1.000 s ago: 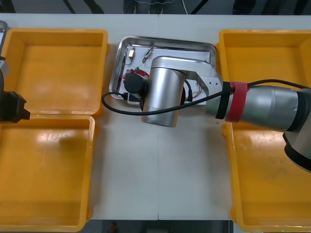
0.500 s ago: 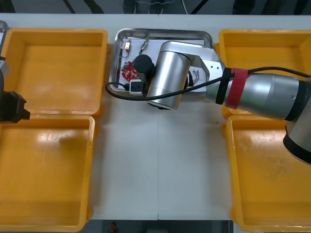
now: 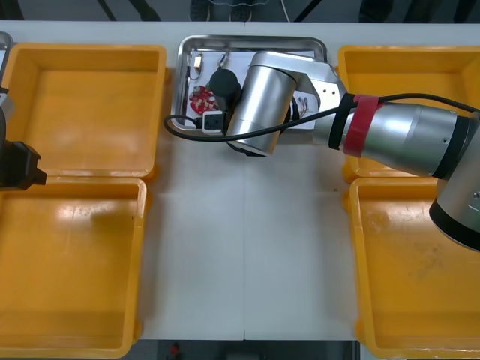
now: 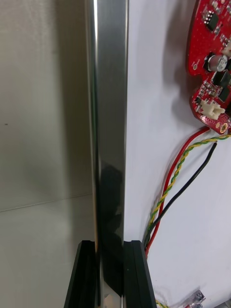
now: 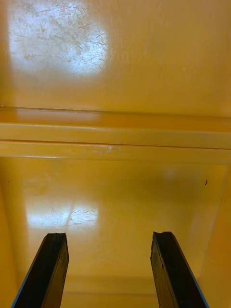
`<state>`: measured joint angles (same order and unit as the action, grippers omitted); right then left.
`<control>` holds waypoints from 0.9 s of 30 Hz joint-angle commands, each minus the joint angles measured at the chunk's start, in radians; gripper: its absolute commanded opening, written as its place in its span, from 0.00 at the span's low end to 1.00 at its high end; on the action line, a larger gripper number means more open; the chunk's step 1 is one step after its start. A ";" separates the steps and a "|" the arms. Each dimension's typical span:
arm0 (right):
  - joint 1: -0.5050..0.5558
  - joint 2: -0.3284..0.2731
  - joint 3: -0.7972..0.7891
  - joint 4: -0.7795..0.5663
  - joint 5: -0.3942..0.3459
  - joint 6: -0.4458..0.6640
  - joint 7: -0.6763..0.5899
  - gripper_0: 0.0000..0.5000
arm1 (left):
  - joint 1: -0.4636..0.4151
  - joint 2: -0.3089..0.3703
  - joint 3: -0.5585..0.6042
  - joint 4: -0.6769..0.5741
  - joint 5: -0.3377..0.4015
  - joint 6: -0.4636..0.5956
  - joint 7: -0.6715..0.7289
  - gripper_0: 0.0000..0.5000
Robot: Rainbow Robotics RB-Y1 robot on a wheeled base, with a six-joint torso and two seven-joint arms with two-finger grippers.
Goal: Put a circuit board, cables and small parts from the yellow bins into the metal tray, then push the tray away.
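The metal tray (image 3: 182,82) lies near the table's far edge between the yellow bins. Inside it are a round red circuit board (image 3: 201,99) and small metal parts (image 3: 196,66). My right arm (image 3: 259,101) reaches over the tray and covers much of it. In the right wrist view, my right gripper (image 4: 109,243) is shut on the tray's shiny rim (image 4: 109,120), one finger on each side. Past the rim, on the white inside, lie the circuit board (image 4: 211,57), a red and yellow cable (image 4: 178,168) and a black cable (image 4: 190,185). My left gripper (image 5: 109,236) stands open over a yellow bin.
Two yellow bins (image 3: 90,105) (image 3: 67,262) stand at the left and two (image 3: 412,67) (image 3: 420,270) at the right, all bare inside. My left arm (image 3: 15,165) waits at the left edge above the wall (image 5: 115,134) between the left bins. Bare table stretches in front of the tray.
My right gripper has slid the tray away toward the table's far edge, and the arm moved with it. The left arm has not moved.
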<state>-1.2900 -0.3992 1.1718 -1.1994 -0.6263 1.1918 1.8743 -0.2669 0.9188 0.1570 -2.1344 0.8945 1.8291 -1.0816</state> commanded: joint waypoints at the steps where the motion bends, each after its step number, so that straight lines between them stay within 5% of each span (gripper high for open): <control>1: -0.075 0.034 -0.043 0.043 -0.030 -0.041 0.048 0.00 | 0.012 0.000 0.033 -0.030 0.000 -0.008 -0.058 1.00; 27: -0.103 0.034 -0.047 0.173 -0.075 -0.162 0.148 0.00 | 0.012 0.000 0.033 -0.030 0.000 -0.008 -0.058 1.00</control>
<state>-1.3300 -0.3813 1.1610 -1.0266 -0.6934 1.0406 1.9948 -0.2669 0.9188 0.1571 -2.1344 0.8945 1.8291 -1.0816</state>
